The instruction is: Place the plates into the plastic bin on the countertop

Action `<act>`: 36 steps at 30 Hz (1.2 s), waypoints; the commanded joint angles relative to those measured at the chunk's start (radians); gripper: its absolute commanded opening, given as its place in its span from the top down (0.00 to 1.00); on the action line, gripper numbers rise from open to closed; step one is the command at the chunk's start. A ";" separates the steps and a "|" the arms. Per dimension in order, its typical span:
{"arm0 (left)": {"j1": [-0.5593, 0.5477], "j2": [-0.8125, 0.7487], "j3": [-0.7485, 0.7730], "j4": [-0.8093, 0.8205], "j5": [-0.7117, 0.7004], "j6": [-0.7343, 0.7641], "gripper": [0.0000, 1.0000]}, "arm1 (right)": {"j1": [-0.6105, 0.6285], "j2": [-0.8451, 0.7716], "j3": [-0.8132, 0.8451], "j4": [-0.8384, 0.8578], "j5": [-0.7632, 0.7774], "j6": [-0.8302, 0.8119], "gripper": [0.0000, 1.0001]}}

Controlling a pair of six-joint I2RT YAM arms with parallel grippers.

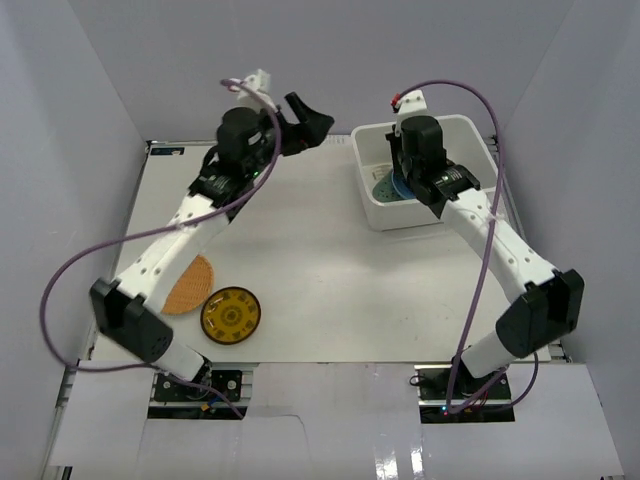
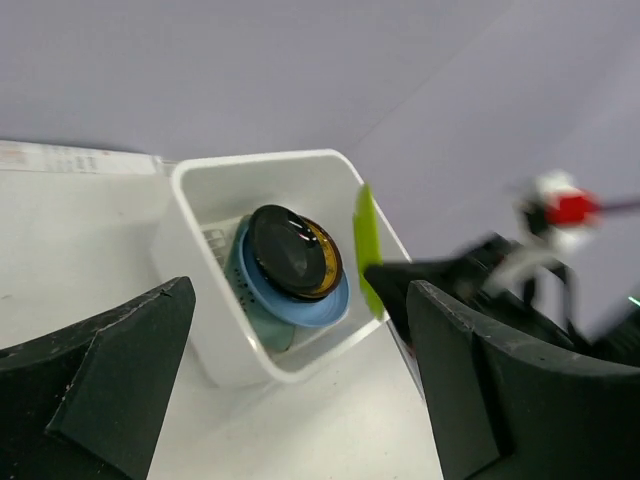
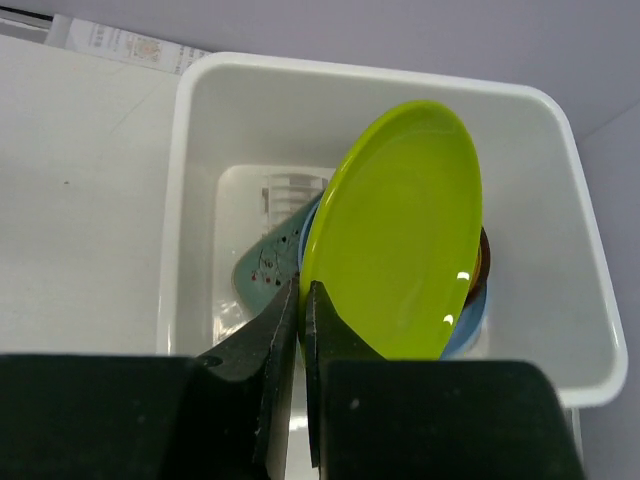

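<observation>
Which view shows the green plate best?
The right wrist view: the green plate faces the camera, its rim pinched between the right fingers over the bin. The left wrist view shows it only edge-on; in the top view the right arm hides it.

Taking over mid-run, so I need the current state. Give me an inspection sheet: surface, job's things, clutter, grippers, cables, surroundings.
Surface: off-white countertop; two plates lie at its near left.
Job's things: orange plate and yellow patterned plate sit side by side outside the white bin. The bin holds the light blue plate, black plate and pale green squarish plate. The lime green plate is tilted on edge over them.
Clutter: nothing seen.
Grippers: left gripper open, empty, raised left of the bin; right gripper shut on the lime green plate's rim.
Cables: purple cables loop off both arms.
Surroundings: grey walls.
</observation>
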 commanded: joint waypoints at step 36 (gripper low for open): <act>0.052 -1.023 -1.174 -0.890 -0.797 -0.854 0.15 | 0.483 0.169 -0.470 0.649 -0.621 0.738 0.32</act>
